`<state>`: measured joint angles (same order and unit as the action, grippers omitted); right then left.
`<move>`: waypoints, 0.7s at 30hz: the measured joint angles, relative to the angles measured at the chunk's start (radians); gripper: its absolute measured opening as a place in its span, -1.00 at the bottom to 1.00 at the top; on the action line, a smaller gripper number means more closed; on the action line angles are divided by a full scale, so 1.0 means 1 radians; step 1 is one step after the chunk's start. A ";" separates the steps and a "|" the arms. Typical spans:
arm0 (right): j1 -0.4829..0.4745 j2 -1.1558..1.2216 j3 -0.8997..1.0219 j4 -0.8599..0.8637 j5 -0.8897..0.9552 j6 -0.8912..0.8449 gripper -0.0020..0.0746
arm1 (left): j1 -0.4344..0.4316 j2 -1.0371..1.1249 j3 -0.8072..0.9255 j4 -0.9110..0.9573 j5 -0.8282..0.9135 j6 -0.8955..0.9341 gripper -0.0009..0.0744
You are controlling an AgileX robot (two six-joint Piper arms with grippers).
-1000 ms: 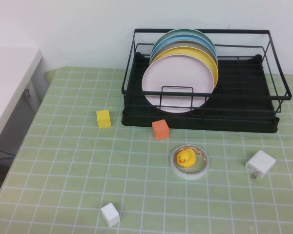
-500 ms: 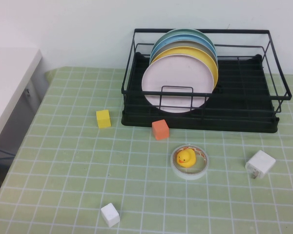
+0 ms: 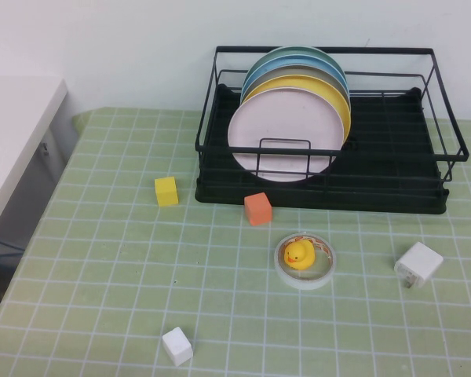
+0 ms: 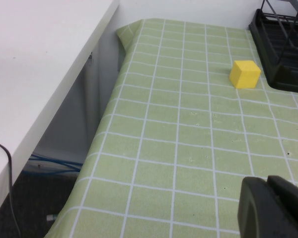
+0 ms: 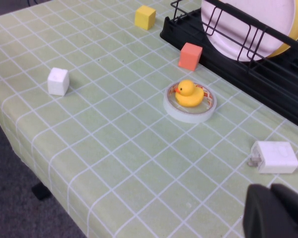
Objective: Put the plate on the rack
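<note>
Five plates are seen standing upright in the rack point(image 3: 392, 169), with the plate point(image 3: 286, 133) at the front, leaning on the yellow plate point(image 3: 339, 106) behind it. The placing is judged done. Neither arm is shown in the high view; the left gripper point(image 4: 273, 208) is seen only at the table's left edge and the right gripper point(image 5: 275, 213) near the white adapter point(image 5: 274, 156); both are shut and empty. Both arms are best kept clear of the rack.

Wall point(image 3: 125, 47): plain white | table cover point(image 3: 102, 275): green, white grid | side counter point(image 3: 16, 126): white, left | floor point(image 4: 25, 218): dark, cables
</note>
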<state>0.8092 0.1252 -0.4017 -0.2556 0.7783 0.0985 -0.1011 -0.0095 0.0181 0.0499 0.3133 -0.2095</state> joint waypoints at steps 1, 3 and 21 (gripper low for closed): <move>0.000 0.000 0.000 0.000 0.000 0.000 -0.95 | 0.000 0.000 0.000 0.000 0.000 0.000 -0.98; 0.000 0.000 0.000 0.000 0.000 0.000 -0.95 | 0.000 0.000 0.000 0.000 0.000 0.000 -0.98; -0.548 -0.078 0.137 -0.002 -0.225 -0.012 -0.95 | 0.000 0.000 0.000 -0.001 0.002 0.004 -0.98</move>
<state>0.2612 0.0476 -0.2643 -0.2576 0.5530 0.0868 -0.1011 -0.0095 0.0181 0.0493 0.3148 -0.2055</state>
